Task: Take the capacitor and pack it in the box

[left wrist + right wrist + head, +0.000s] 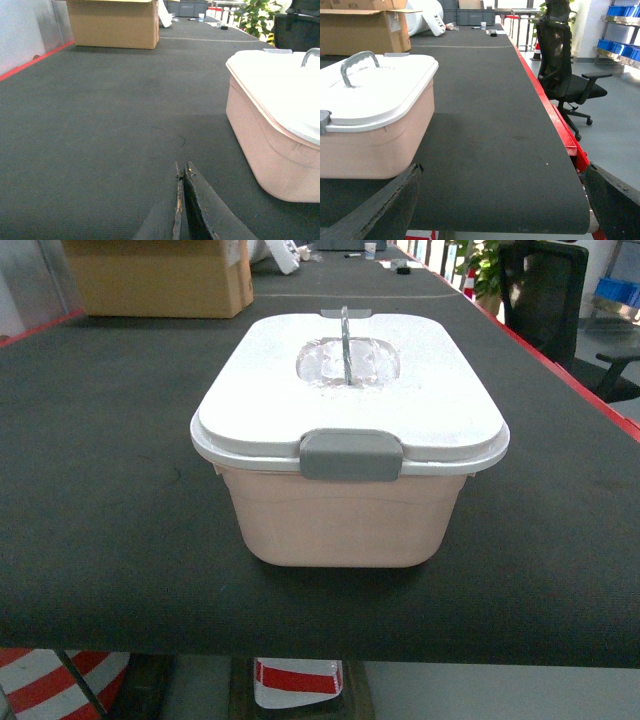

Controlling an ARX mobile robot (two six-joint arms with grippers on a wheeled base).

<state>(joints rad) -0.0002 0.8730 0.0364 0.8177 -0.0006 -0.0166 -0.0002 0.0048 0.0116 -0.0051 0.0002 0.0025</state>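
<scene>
The box [340, 525] is a pale pink tub standing in the middle of the dark table, its white lid [260, 390] closed, the grey front latch [350, 455] down and the handle [345, 340] upright. No capacitor is in view. My left gripper [182, 165] is shut just above the mat, left of the box [260, 145], with nothing showing between its fingers. Right of the box [370, 147], near the table's front edge, my right gripper [502, 170] is wide open and empty. Neither gripper appears in the head view.
A brown cardboard carton [160, 280] stands at the far left of the table. The table's right side ends in a red edge [545, 100], with a black office chair [565, 75] beyond it. Blue bins [620, 47] sit on shelves at far right.
</scene>
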